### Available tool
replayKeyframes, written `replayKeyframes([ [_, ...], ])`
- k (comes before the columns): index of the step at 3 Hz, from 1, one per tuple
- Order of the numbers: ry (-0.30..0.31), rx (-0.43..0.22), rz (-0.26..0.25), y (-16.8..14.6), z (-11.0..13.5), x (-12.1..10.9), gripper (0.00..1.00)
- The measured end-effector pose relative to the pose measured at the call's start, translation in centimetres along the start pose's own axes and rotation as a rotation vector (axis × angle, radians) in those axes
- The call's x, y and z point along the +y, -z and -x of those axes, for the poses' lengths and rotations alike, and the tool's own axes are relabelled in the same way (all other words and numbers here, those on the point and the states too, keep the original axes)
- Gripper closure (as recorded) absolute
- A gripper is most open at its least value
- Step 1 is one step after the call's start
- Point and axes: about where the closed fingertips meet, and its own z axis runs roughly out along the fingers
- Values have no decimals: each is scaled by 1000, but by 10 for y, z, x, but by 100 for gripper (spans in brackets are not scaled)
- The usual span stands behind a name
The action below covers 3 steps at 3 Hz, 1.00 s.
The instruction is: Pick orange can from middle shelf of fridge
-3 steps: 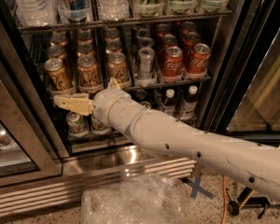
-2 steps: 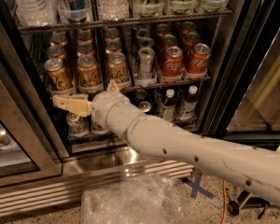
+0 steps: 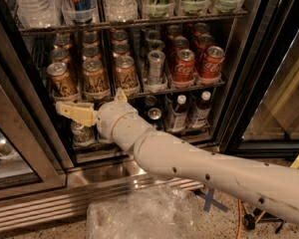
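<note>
The fridge [image 3: 34,133] stands with its door open. Several orange cans fill the left half of the middle shelf [image 3: 189,87]. Three of them stand in the front row: one at the left [image 3: 61,78], one in the middle [image 3: 94,76], one at the right [image 3: 125,72]. My gripper [image 3: 92,102] hangs just in front of the shelf's front rail, a little below these cans. It is open and holds nothing. One cream finger [image 3: 72,111] points left under the left can. The other finger's tip [image 3: 120,94] shows under the right can. The arm reaches in from the lower right.
Red Coca-Cola cans [image 3: 184,66] and a slim silver can [image 3: 155,66] fill the shelf's right half. Dark bottles [image 3: 178,111] stand on the shelf below, water bottles [image 3: 117,1] above. The open glass door [image 3: 15,153] is at the right. Crumpled plastic [image 3: 134,215] lies on the floor.
</note>
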Motion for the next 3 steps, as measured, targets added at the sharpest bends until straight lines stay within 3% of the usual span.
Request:
replayKeyframes([
  [1,-49,-92,-41,3,-12,4,0],
  [2,-37,-119,-83,4,-3,-5,0],
  [3,-37,-119,-83,4,-3,-5,0],
])
